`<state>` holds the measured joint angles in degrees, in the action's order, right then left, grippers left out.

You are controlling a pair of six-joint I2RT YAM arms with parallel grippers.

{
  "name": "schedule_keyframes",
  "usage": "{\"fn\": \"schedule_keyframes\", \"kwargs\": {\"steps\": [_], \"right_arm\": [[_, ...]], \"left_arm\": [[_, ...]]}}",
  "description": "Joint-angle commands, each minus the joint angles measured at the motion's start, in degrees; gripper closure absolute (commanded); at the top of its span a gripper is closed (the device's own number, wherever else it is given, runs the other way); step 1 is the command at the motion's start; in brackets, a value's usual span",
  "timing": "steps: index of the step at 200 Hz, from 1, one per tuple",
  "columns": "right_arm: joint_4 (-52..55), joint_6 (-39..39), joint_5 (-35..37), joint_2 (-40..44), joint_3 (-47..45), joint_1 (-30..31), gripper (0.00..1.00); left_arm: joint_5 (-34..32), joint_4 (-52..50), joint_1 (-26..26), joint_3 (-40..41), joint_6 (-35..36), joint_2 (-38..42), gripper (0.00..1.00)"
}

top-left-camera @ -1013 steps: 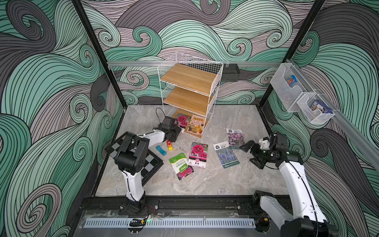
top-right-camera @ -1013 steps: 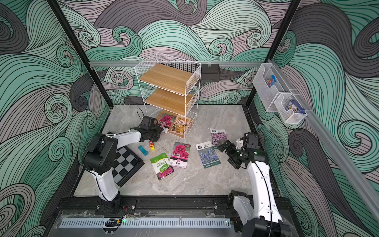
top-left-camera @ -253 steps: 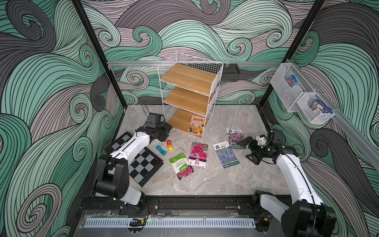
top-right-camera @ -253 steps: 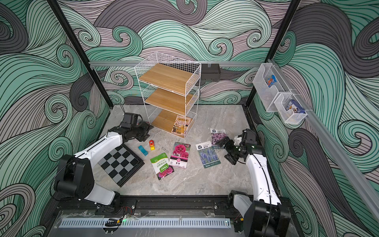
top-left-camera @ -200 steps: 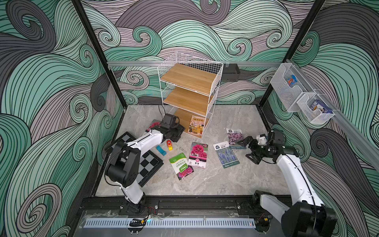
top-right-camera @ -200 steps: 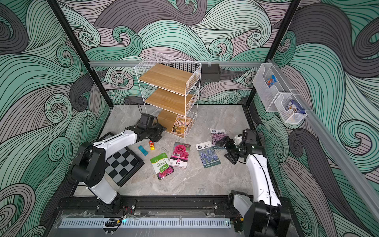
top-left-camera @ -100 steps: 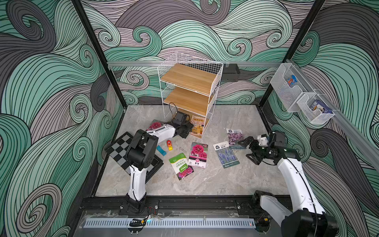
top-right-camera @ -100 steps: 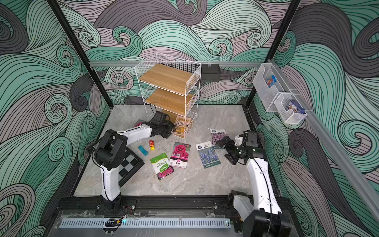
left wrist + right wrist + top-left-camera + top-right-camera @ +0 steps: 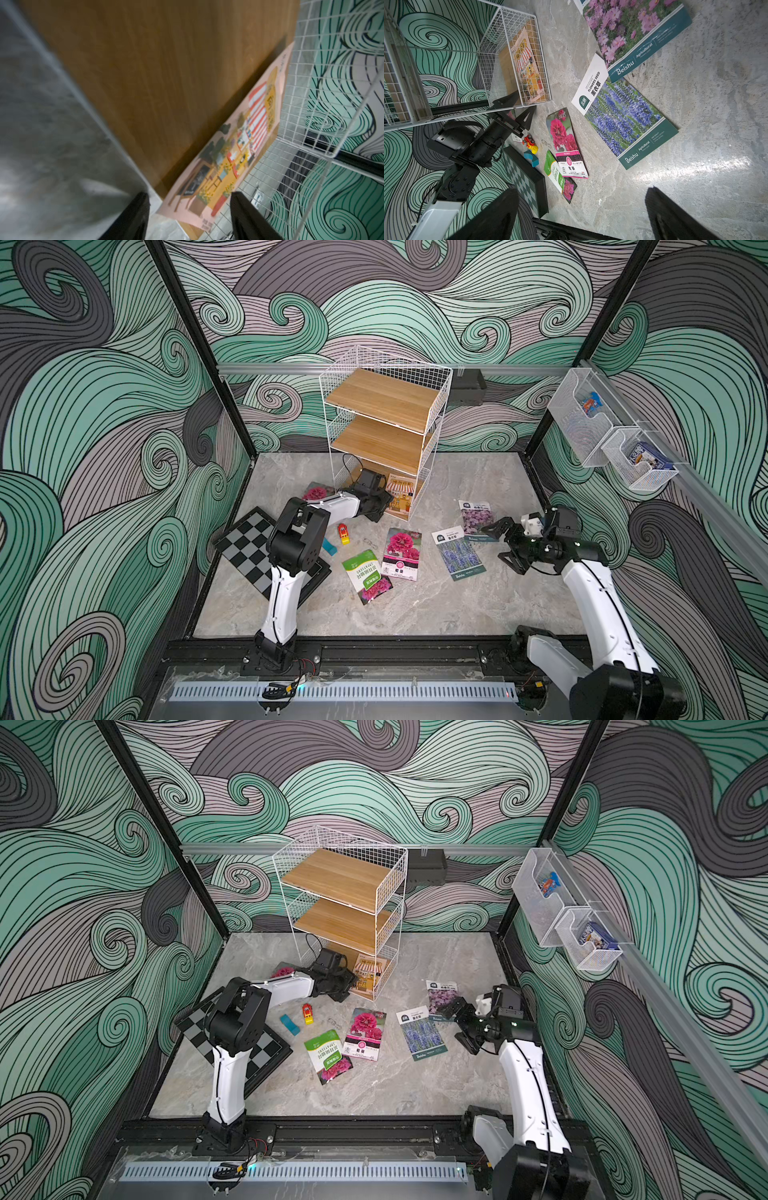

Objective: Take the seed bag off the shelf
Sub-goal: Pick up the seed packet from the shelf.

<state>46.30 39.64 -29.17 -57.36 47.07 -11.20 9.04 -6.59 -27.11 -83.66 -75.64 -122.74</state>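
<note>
Stretched low, left gripper [image 9: 527, 100] gapes at the pink seed bag [image 9: 401, 493] on the shelf [image 9: 382, 400]; right gripper [image 9: 499, 546] hovers, jaws wide.

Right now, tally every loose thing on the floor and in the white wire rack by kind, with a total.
Printed seed packets: 6 (one pink shop-front packet on the lowest wooden board of the white wire rack, five on the grey marble floor)
Small plastic toys: 2 (red-and-yellow car, teal arch block)
Black-and-grey chequered boards: 1
Total: 9
</note>
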Motion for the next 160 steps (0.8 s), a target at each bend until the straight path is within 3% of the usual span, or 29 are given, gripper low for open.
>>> {"fn": "schedule_keyframes", "kwargs": {"steps": [1,32,57,71,133,160], "right_arm": [[-0.2,-0.2,-1.3,1.2,-0.8,0.2,0.01],[-0.2,0.1,-1.8,1.7,-0.6,0.4,0.01],[-0.1,0.4,-2.0,2.0,-0.2,0.3,0.01],[-0.1,0.5,-2.1,2.2,-0.1,0.4,0.01],[-0.1,0.4,-2.3,3.0,-0.7,0.4,0.01],[-0.2,0.2,-2.4,3.0,-0.7,0.4,0.01]], "left_arm": [[-0.7,-2.0,0.1,-2.5,0.7,-2.7,0.34],[-0.7,-6.4,0.4,-5.0,0.3,-4.3,0.37],[0.6,-12.4,0.7,-8.4,1.8,-5.7,0.53],[1.1,-14.4,0.9,-9.5,2.8,-6.1,0.57],[1.3,-15.6,2.3,-8.3,4.7,-5.0,0.67],[1.3,-14.6,2.9,-7.3,5.5,-4.3,0.77]]}}
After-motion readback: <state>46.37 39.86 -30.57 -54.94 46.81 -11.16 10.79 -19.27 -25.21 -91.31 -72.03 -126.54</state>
